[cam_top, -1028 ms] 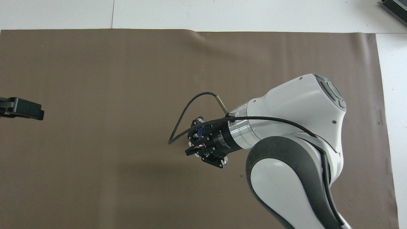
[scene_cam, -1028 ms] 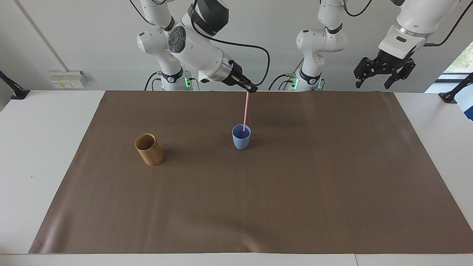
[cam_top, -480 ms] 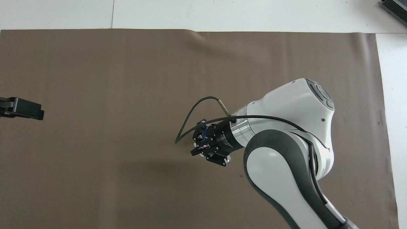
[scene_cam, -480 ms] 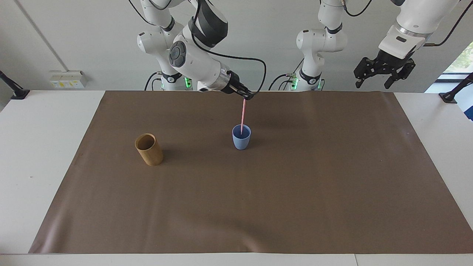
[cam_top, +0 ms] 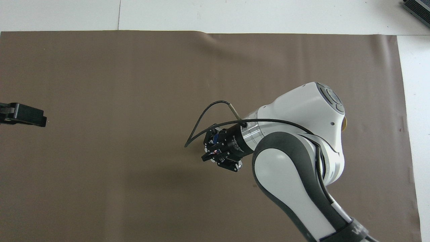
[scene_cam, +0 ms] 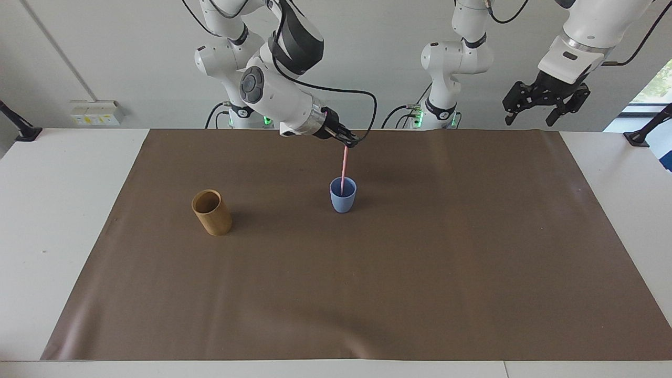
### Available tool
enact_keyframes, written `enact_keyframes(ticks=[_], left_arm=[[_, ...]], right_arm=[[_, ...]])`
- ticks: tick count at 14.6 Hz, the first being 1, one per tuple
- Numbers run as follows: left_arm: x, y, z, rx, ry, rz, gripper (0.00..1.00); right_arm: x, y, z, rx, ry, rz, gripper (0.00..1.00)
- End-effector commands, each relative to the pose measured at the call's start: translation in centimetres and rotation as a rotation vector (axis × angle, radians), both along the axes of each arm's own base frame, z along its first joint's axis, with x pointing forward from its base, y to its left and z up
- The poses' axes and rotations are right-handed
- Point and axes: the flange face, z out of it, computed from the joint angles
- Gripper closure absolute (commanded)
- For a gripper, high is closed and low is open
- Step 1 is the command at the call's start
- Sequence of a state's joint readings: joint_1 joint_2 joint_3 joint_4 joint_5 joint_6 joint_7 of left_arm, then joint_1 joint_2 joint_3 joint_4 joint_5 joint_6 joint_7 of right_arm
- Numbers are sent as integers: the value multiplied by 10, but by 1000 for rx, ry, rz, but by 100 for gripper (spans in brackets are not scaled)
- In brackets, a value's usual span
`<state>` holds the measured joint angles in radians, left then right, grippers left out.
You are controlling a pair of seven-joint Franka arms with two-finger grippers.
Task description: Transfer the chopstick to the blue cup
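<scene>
This is a robotics lab rather than a home or kitchen. Two white industrial arms (scene_cam: 273, 89) stand on bases with green indicator lights (scene_cam: 266, 116) at one long edge of a white tabletop (scene_cam: 63, 173), black cables (scene_cam: 362, 100) looping from their wrists. A plain brown mat (scene_cam: 367, 273) covers most of the tabletop, and beside the mat's edge toward the arms a black camera mount (scene_cam: 21, 128) is clamped to the tabletop. Above that mount, a bank of wall sockets (scene_cam: 97, 112) sits on a bare grey-white wall (scene_cam: 105, 52). The only props on the mat are two plain cups, a brown cup (scene_cam: 211, 212) and a blue cup (scene_cam: 343, 195), set well apart as for a test, and a pink straw standing in the blue cup.
</scene>
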<state>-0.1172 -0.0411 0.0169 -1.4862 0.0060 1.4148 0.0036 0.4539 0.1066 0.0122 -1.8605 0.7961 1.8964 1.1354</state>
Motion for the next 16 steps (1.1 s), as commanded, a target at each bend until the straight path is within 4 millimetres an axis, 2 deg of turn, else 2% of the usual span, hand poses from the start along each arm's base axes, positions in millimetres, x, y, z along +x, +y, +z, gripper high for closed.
enact_keyframes(ticks=[1,2,4,6,12,16], left_arm=[[-4,1,2,-4,-1,1,0],[-4,1,2,-4,-1,1,0],[-4,1,2,-4,-1,1,0],[-4,1,2,-4,-1,1,0],[-4,1,2,-4,-1,1,0],[-4,1,2,-4,-2,1,0]], right_arm=[[-2,-1,2,12,-15,1,28],[-1,0,2,10,-10,-7,0],[3,0,8,13,-19,-12,0],[9,-11,19,-17,-55,1,0],[28,-79,76,-211,-276,76,0],[30,-121,96,-395,-494,324,0]])
